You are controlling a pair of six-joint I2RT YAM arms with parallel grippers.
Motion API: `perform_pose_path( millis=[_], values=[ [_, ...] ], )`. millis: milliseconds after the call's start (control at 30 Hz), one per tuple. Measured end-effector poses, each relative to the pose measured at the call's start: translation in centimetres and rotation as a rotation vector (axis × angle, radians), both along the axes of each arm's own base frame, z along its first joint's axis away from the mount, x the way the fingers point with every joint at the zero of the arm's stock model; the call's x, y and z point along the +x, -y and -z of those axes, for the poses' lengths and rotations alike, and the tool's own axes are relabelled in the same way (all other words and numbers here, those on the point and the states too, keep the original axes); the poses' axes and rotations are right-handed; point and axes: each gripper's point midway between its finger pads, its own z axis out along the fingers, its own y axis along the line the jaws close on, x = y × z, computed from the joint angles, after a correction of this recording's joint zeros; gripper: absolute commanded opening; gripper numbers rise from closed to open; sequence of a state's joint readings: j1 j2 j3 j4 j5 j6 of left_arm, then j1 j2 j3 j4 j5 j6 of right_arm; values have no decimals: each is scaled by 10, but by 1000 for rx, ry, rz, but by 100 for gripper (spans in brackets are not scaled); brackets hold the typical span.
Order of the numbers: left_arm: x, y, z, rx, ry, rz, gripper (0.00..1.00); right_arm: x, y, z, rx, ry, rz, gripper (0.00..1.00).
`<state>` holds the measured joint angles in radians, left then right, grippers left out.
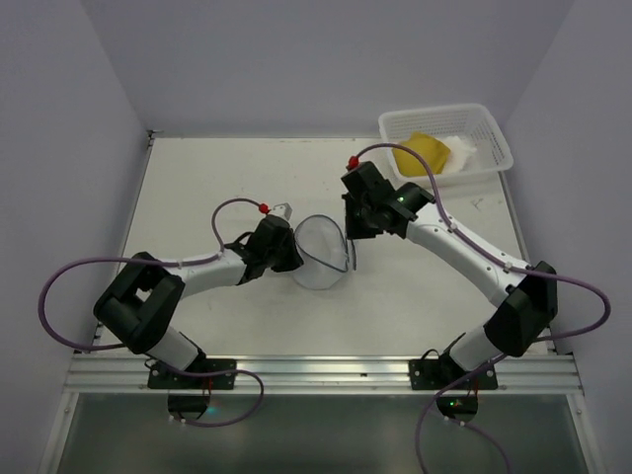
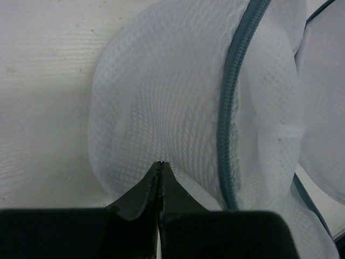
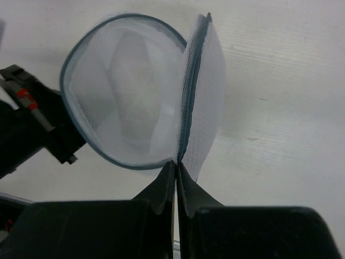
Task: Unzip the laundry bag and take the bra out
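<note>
On table (image 1: 217, 188): laundry bag (image 1: 321, 262) between left gripper (image 1: 294, 249) and right gripper (image 1: 349, 240); basket (image 1: 494, 133) in far right corner

One pale flat worktop (image 1: 247, 178). Two black-and-white robot arms: one left arm (image 1: 197, 272) and one right arm (image 1: 464, 252). Two black two-finger grippers, one per arm: the left gripper (image 2: 161, 163) and the right gripper (image 3: 177, 162). Two small red fittings, one on each arm: left fitting (image 1: 263, 208), right fitting (image 1: 353, 160). One round white mesh laundry bag with a blue-grey zipper rim (image 1: 321, 259), showing two halves. One white plastic lattice basket (image 1: 494, 133) holding two things: one yellow item (image 1: 425, 153) and one crumpled white item (image 1: 461, 148).
</note>
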<state>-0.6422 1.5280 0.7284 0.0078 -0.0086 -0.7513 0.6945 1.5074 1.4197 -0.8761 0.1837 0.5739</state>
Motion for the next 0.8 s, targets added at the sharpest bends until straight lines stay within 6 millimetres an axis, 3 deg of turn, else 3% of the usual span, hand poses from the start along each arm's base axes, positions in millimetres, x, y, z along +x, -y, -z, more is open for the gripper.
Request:
perform_pose_path(
  millis=[167,400,667,800],
  values=[
    [-2,6,11,3,-23,3,0,-2,-45,9,42,-28,-130,0],
    [-1,6,14,-8,-21,-15,0,-14,-104,49,165,-111,-299,0],
    [-11,-3,27,-18,-39,-55,0,-43,-134,91,360,-196,-443,0],
    [-15,-10,28,-16,-34,-74,0,-44,-148,110,441,-211,-475,0]
  ],
)
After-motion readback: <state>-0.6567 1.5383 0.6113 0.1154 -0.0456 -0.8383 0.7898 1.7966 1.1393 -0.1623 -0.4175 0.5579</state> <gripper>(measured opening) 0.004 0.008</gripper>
